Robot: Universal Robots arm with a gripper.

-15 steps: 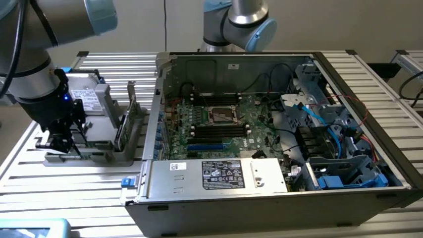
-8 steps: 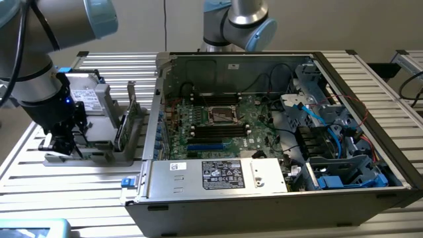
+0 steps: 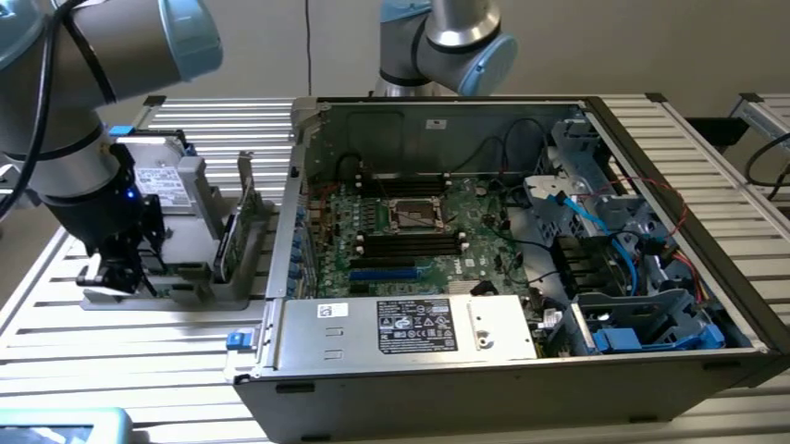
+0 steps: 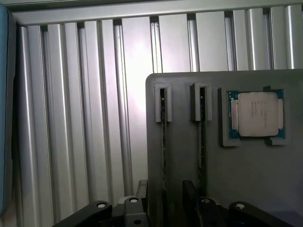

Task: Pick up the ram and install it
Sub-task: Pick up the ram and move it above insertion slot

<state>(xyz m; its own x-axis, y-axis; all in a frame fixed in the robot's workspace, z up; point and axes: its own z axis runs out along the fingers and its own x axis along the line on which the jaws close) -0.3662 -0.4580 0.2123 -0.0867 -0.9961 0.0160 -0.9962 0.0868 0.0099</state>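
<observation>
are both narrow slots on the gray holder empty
No, one ram stick and a second ram stick stand on edge in the gray holder.

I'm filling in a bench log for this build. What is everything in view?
ram sticks: two, dark, edgewise in holder slots
processor chip: one, silver, holder recess
holder: one, grey, beside the case
computer case: one, dark grey, open
motherboard: one, green, inside case
power supply: one, silver, case's near edge
table: one, silver, slatted
other arm: one, grey-blue, behind case
arm: one, grey, above holder
claw: one, black, open astride one ram stick
</observation>
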